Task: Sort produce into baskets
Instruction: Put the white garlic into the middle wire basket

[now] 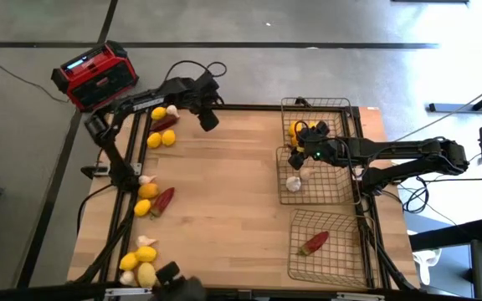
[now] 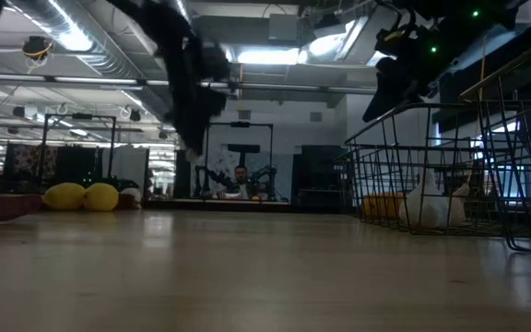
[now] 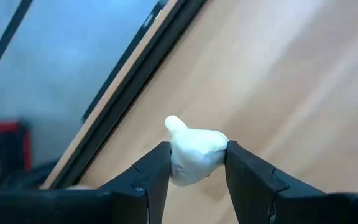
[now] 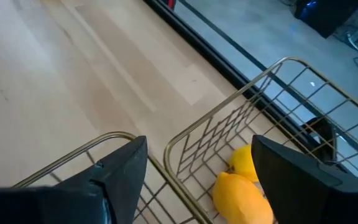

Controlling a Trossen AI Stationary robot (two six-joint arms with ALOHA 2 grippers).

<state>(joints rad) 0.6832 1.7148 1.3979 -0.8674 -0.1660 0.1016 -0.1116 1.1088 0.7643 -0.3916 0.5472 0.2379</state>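
Note:
My left gripper [image 1: 210, 120] hangs above the table's far left part, shut on a white garlic bulb [image 3: 194, 155]. My right gripper [image 1: 298, 155] stands open over the wire baskets at the right, between the far basket [image 1: 341, 104] with lemons [image 4: 244, 186] and the middle basket [image 1: 333, 197] with garlic [image 1: 294, 182]. The near basket [image 1: 341, 272] holds a dark red chili [image 1: 314, 242]. More lemons, garlic and chilies lie in groups along the table's left edge [image 1: 161, 125], [image 1: 152, 197], [image 1: 140, 262]. My left gripper pinches the garlic bulb between its two fingers, one on each opposite side of the round body [image 3: 219, 149]. The fingers slant down from above. The bulb is lifted clear of the table, its pointed stem tip [image 3: 174, 123] sticking out beyond the fingertips.
A red-and-black radio [image 1: 97, 73] sits on the floor beyond the table's far left corner. Black frame rails [image 1: 124, 176] run along the table's left and right sides. Bare wood [image 1: 224, 192] spans the middle of the table between the produce and the baskets.

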